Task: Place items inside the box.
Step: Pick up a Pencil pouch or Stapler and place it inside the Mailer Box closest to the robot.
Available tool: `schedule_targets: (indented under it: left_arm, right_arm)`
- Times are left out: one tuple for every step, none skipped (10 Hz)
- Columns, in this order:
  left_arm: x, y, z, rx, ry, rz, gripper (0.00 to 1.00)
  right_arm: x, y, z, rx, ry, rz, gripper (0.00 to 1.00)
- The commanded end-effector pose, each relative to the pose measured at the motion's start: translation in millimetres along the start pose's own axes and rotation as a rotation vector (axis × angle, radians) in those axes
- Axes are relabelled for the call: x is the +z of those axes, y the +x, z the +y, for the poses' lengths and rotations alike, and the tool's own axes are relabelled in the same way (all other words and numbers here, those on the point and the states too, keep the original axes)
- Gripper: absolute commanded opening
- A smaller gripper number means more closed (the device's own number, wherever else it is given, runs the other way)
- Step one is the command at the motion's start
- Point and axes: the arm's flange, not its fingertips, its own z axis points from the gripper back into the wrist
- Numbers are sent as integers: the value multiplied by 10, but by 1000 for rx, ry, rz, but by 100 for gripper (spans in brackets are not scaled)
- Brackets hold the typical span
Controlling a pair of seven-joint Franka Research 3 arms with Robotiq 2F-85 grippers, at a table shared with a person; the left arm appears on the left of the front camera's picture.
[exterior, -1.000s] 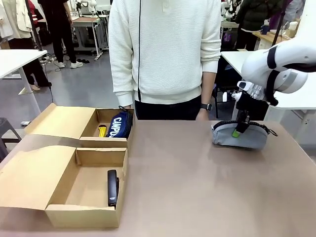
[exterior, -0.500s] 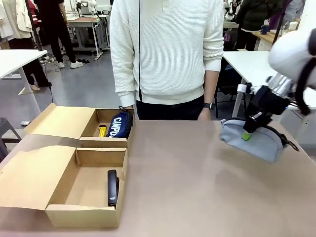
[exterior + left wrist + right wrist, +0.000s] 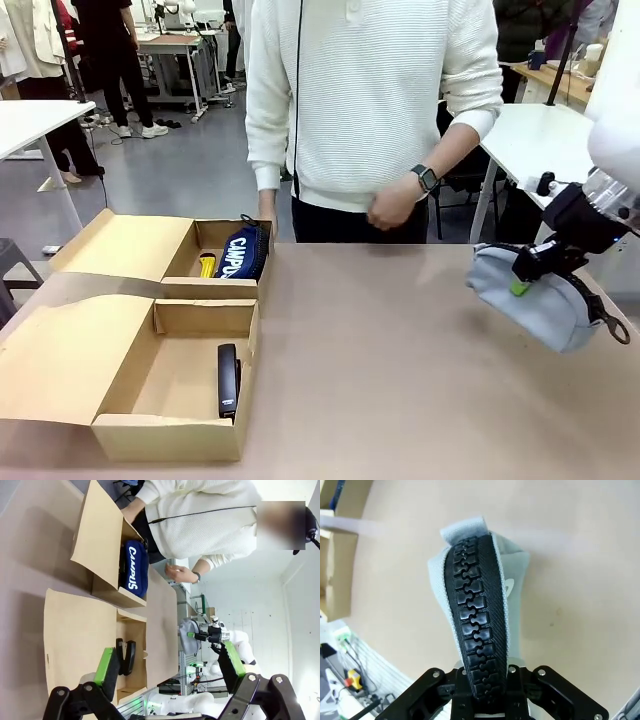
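Grey pencil case (image 3: 548, 312) — tilted, in right tool (image 3: 519, 283).

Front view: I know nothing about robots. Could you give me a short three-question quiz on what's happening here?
1. True or false: the right claw is shut on the grey pencil case.
2. What lies in the near compartment of the box? A) a mug B) a black stapler C) scissors
3. Fill in: the navy case in the far compartment is lettered ____.
Key: 1 true; 2 B; 3 CAMPUS.
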Motion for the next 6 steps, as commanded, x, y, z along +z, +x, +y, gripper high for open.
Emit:
schedule_targets:
  left_arm:
    - [-14,-21,2,-15,-21,-6,100]
    - [-14,-21,2,-15,-21,-6,100]
    - [-14,-21,2,-15,-21,-6,100]
    - [-14,-21,2,-15,-21,-6,100]
    - [-14,-21,2,-15,-21,-6,100]
    - [-14,-21,2,-15,-21,-6,100]
  right_arm:
    - [-168,179,-33,-30,162,-6,9]
    - [-156,208,176,-32,256,-60,9]
    - [-43,85,494,-114,357,-50,9]
    - [40,-98,886,-222,330,-13,9]
    - [73,-280,1281,-306,228,-26,9]
    - [75,-393,1580,-371,187,-18,9]
